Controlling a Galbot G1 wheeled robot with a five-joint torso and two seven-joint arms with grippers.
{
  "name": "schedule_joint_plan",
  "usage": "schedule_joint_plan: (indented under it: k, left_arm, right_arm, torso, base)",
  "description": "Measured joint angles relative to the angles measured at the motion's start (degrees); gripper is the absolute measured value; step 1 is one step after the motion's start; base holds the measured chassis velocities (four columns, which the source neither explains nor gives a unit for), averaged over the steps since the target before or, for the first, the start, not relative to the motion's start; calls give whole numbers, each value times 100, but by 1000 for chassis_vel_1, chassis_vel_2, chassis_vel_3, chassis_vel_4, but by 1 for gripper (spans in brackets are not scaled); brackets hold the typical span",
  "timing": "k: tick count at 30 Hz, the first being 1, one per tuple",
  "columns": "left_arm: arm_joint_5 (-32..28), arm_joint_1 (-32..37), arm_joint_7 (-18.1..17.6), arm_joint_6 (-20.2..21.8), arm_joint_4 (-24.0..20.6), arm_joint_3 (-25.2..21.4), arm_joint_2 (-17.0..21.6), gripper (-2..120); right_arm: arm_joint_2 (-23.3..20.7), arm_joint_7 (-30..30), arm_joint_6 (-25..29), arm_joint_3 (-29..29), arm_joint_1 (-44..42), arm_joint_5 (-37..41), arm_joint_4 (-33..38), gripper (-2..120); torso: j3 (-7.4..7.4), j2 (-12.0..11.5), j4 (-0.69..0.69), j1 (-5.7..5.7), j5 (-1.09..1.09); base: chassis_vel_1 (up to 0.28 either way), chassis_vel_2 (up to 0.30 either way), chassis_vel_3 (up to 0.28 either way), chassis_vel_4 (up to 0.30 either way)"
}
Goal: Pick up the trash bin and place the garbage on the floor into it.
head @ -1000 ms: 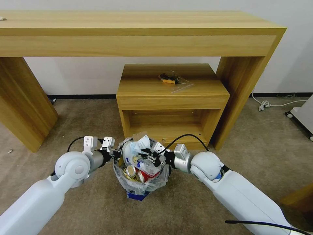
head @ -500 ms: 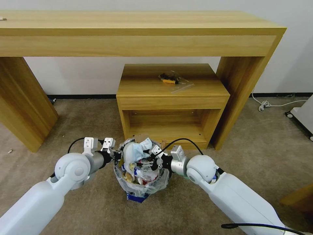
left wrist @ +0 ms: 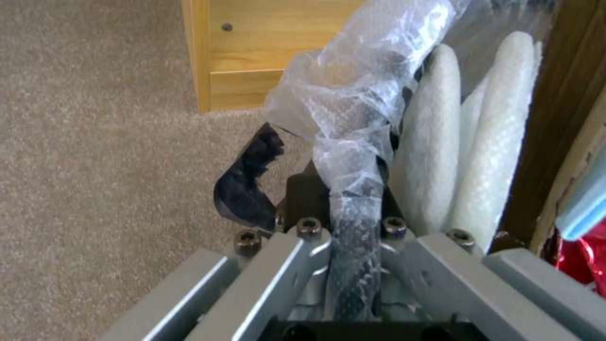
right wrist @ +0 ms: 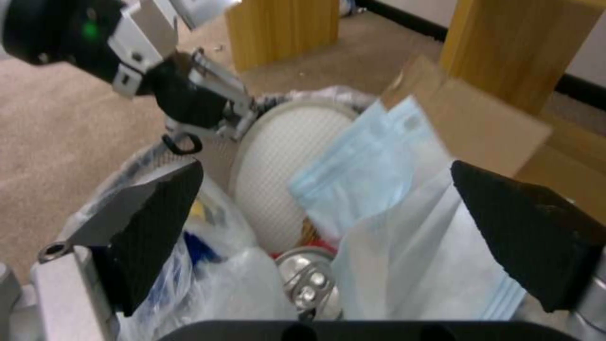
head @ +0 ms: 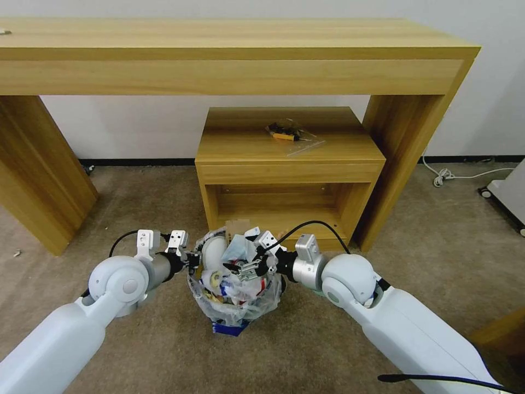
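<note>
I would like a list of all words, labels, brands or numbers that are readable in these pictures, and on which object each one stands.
No text reads clearly enough to quote.
Trash bin: dark marks on its clear liner bag, too blurred to read.
Blue packet under the bin: white print, too small to read.
Garbage in the bin: coloured wrappers, print unreadable.
Left end effector and right end effector: no lettering visible.

Bag-lined trash bin (head: 235, 306) upright on carpet, heaped with garbage (head: 232, 262).
</note>
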Motion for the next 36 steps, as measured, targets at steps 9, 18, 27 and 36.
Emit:
schedule_joint_plan:
  k: [9,18,27,36]
  left_arm:
    - [-74,54,-34,1,112,-72,-9,0]
    - [-74,384,-32,0,61,-377,54,0]
    - [-143,420,-126,0,-46,-433,51,0]
    - [-128,425,-136,1,-102,-403,52,0]
  right_arm:
    - [-2,396,-3,383,-20,339,607,100]
    - [-211,775,-107,1326,-318,738,892,100]
    - [-369,1159,-91,2499,-1192,680,9,100]
    - [-348,1116,-199,3003,-1705,526,-1647,100]
  torso:
    - [0,0,1,0,0]
    - [0,0,2,0,0]
    - [0,1,-3,0,2]
    - [1,1,-2,1,2]
  base:
    - [0,0,0,0]
    - [0,0,0,0]
    - [0,0,0,0]
    - [0,0,0,0]
